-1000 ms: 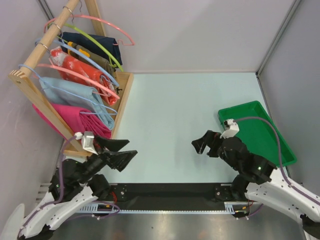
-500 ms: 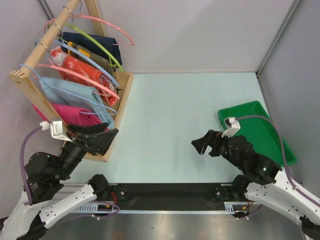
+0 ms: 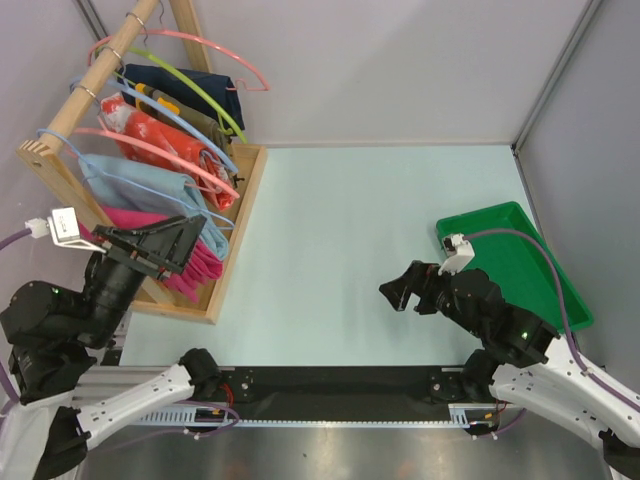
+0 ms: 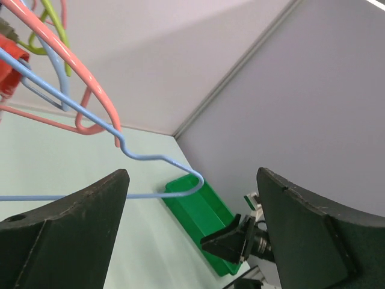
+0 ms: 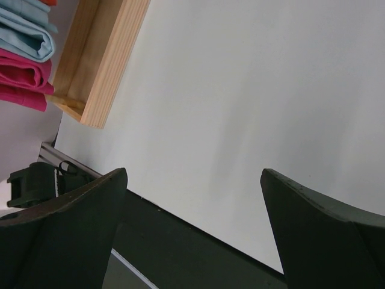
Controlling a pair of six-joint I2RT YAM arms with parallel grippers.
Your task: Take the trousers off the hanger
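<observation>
**Soft pink trousers low on the wooden rack, both hands released**

The trousers hang as a thick folded bundle at the near end of the wooden rack, just below the pale blue cloth. They look soft, limp and light. They will probably sag and slide rather than hold a shape, so a pinch through the thick folded edge facing the table should grip better than a single layer. The hanger is thin, springy wire and would likely swing or snag on neighbouring hangers if tugged.

The left hand sits against the rack at the trousers, jaws spread wide and grasping nothing. In its wrist view the hanger's end loop lies between the fingers, untouched. The right hand hangs over the table well away from the rack, open and empty.

The left arm covers most of the trousers from above. How they sit on the hanger's bar cannot be told, and its wire is hard to trace among the other hangers.
</observation>
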